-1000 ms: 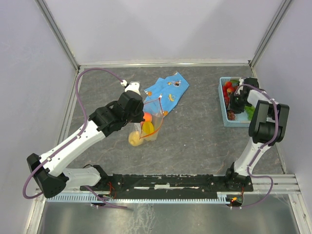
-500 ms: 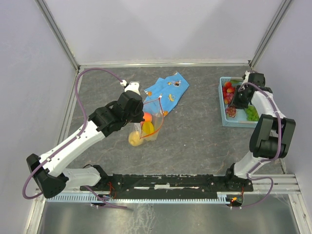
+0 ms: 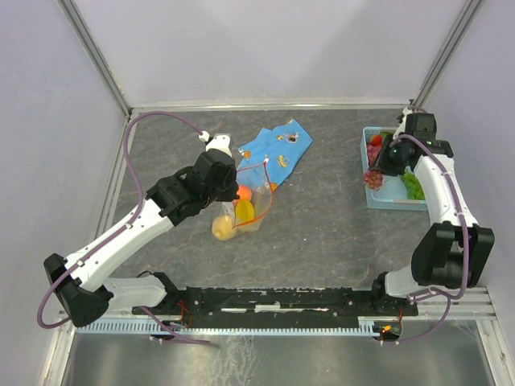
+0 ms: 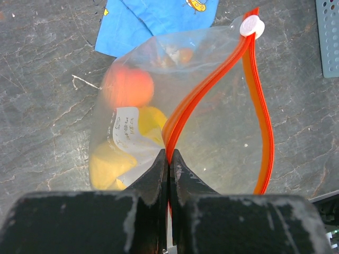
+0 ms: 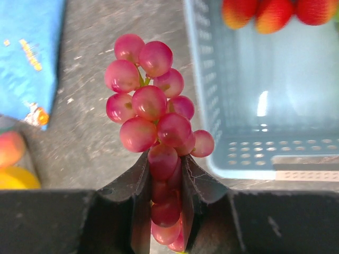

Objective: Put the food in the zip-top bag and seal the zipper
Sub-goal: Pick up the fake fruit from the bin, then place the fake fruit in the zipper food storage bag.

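Grey mottled tabletop point(image 3: 322, 225), pale, perhaps lilac walls point(image 3: 265, 48)

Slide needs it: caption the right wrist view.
Right gripper clamps a pink-red grape bunch beside the light-blue basket edge.

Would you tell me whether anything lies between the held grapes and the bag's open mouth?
Nothing visible does: only table lies between the grapes, held by the right gripper, and the zip-top bag, whose mouth the left gripper holds open. The blue cloth lies behind the bag, off that path.
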Action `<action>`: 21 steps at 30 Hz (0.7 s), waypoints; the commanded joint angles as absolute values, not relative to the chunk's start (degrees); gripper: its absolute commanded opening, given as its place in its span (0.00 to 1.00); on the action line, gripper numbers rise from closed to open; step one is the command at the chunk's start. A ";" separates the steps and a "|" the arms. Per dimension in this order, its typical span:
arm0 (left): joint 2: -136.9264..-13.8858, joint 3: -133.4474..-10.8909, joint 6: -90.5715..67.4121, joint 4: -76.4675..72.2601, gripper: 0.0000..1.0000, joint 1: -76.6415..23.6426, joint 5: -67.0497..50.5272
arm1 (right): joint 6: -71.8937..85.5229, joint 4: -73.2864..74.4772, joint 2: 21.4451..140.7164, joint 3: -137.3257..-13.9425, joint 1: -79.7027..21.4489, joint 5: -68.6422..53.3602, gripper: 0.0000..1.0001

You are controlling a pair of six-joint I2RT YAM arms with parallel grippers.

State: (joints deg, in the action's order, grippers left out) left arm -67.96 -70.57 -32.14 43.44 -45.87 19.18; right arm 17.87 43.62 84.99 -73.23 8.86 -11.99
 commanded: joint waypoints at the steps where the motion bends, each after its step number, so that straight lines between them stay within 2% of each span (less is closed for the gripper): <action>1: -66.71 -71.81 -29.12 39.34 0.03 -45.80 19.00 | 22.72 48.72 79.69 -78.20 2.82 -13.67 0.09; 10: -66.69 -72.05 -27.91 38.86 0.03 -45.86 18.70 | 36.30 50.39 73.16 -79.56 -11.42 -17.32 0.09; 21: -67.52 -72.24 -28.30 38.58 0.03 -45.79 17.94 | 46.30 48.96 75.34 -85.04 -28.36 -23.95 0.07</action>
